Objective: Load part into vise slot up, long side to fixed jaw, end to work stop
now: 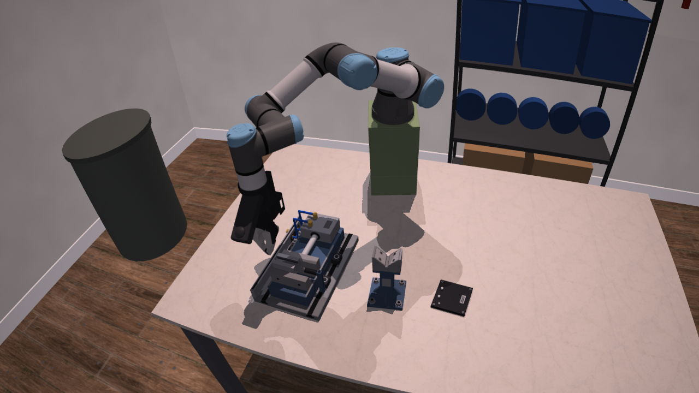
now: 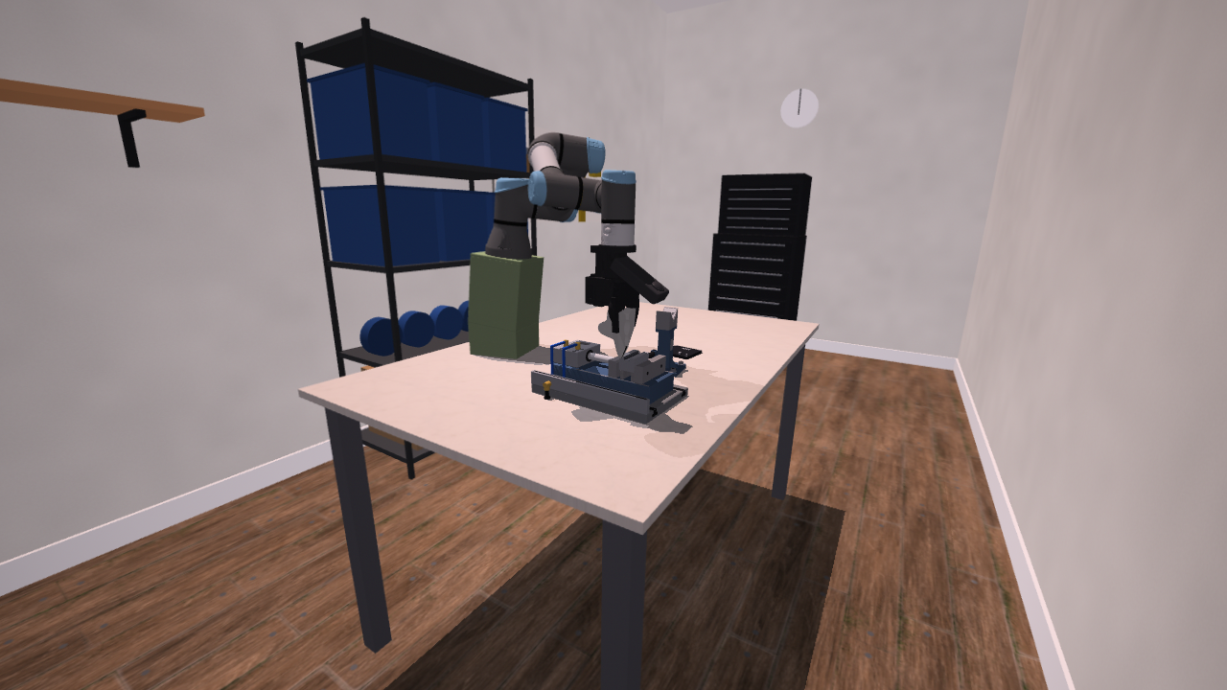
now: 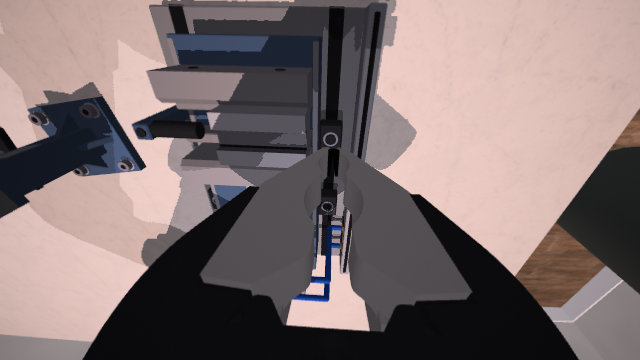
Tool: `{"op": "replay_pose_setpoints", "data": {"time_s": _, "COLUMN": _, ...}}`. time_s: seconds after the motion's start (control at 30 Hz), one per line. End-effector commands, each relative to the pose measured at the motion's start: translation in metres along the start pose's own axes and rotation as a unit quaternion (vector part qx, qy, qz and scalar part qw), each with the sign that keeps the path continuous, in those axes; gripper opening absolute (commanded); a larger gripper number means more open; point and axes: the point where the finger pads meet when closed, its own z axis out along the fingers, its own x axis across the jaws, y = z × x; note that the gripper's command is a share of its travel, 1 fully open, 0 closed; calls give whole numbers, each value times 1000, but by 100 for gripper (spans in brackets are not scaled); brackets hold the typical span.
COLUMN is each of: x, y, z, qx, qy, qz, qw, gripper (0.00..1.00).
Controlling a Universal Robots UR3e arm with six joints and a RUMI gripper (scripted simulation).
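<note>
The part (image 3: 265,120), a grey block, lies between the jaws of the open vise (image 1: 293,293) (image 2: 591,398). In the wrist view its long side is close along the fixed jaw (image 3: 200,87) (image 1: 288,280); contact and the slot's facing are unclear. The moving jaw (image 3: 202,156) is on its other side. The black work stop (image 3: 177,129) is by its left end; I cannot tell if they touch. My gripper (image 1: 268,252) (image 2: 621,354) (image 3: 333,150) is shut and empty beside the vise, near the part's end away from the stop. The infeed plate (image 1: 450,302) (image 2: 686,353) is bare.
The V-block (image 1: 381,266) (image 2: 666,320) stands between the vise and the infeed plate. Blue air hoses (image 1: 295,225) (image 3: 328,265) rise at the cylinder end, close to my fingers. Clamp screws (image 3: 330,139) (image 3: 327,206) sit along the vise's near side. A dark bin (image 1: 131,205) stands beyond the table edge.
</note>
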Motion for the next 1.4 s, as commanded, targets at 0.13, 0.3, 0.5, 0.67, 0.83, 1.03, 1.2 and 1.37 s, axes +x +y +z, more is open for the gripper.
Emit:
{"op": "replay_pose_setpoints", "data": {"time_s": 0.13, "x": 1, "y": -1, "z": -1, "qx": 1, "qy": 1, "qz": 0, "qw": 1000, "gripper": 0}}
{"op": "replay_pose_setpoints", "data": {"time_s": 0.3, "x": 1, "y": -1, "z": -1, "qx": 1, "qy": 1, "qz": 0, "qw": 1000, "gripper": 0}}
{"op": "replay_pose_setpoints", "data": {"time_s": 0.5, "x": 1, "y": -1, "z": -1, "qx": 1, "qy": 1, "qz": 0, "qw": 1000, "gripper": 0}}
{"op": "replay_pose_setpoints", "data": {"time_s": 0.67, "x": 1, "y": -1, "z": 0, "qx": 1, "qy": 1, "qz": 0, "qw": 1000, "gripper": 0}}
{"op": "replay_pose_setpoints", "data": {"time_s": 0.83, "x": 1, "y": -1, "z": 1, "qx": 1, "qy": 1, "qz": 0, "qw": 1000, "gripper": 0}}
{"op": "replay_pose_setpoints", "data": {"time_s": 1.03, "x": 1, "y": -1, "z": 2, "qx": 1, "qy": 1, "qz": 0, "qw": 1000, "gripper": 0}}
{"op": "replay_pose_setpoints", "data": {"time_s": 1.2, "x": 1, "y": -1, "z": 3, "qx": 1, "qy": 1, "qz": 0, "qw": 1000, "gripper": 0}}
{"op": "replay_pose_setpoints", "data": {"time_s": 1.37, "x": 1, "y": -1, "z": 5, "qx": 1, "qy": 1, "qz": 0, "qw": 1000, "gripper": 0}}
